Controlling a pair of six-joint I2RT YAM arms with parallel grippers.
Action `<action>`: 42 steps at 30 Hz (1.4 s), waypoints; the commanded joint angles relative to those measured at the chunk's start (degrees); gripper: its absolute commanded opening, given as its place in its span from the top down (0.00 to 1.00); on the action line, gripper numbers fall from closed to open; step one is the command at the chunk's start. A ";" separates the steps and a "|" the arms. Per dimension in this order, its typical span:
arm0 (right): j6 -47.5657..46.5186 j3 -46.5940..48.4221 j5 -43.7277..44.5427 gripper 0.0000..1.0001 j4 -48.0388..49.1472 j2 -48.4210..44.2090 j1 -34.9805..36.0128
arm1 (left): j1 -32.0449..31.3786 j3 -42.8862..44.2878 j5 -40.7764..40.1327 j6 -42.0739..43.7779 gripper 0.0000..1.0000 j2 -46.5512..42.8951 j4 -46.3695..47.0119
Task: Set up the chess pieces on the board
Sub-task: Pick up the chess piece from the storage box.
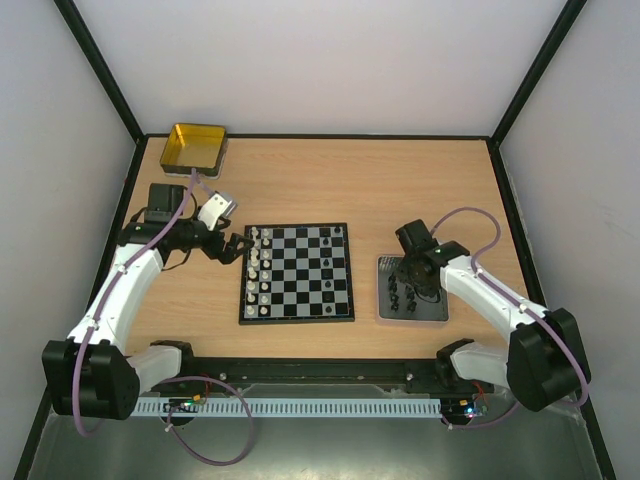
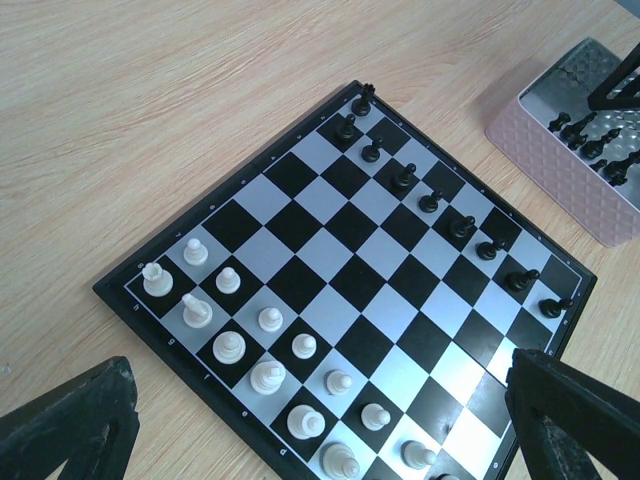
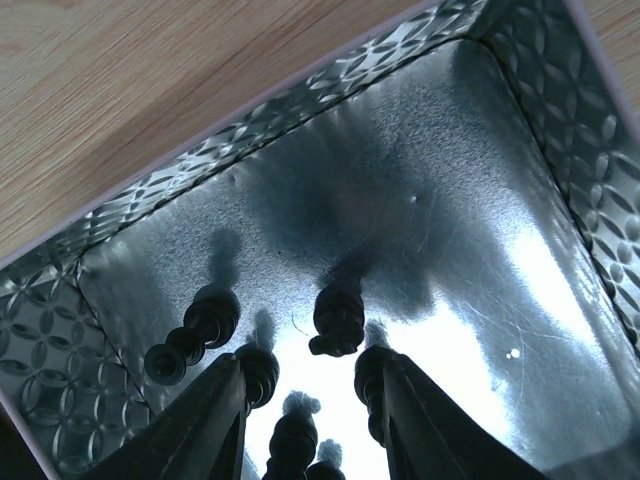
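Your left gripper (image 1: 238, 247) reaches forward with jaws spread wide; your right gripper (image 3: 315, 405) points down, jaws partly apart

Light is soft and even. Glare whitens the metal tray (image 3: 480, 330) just ahead of the right gripper (image 3: 310, 375), itself a dark blur.

board (image 1: 297, 272) mid-table (image 1: 330, 185) | whitish chess pieces (image 1: 258, 272) on its two leftmost files | black ones (image 1: 328, 270) near its right edge | tray (image 1: 385, 314) right of board, with more pieces (image 1: 403, 296) in it | tin (image 1: 195, 147) at far-left corner
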 commanded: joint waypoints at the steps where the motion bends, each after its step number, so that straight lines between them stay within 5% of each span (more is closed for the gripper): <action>1: 0.59 -0.80 0.18 0.64 0.69 -0.90 -0.94 | -0.40 0.20 0.05 -0.34 0.01 0.07 0.51; 42: -4.35 -2.49 -2.87 0.79 6.34 5.05 -5.13 | -1.22 -0.16 -1.29 -0.61 0.01 0.42 1.32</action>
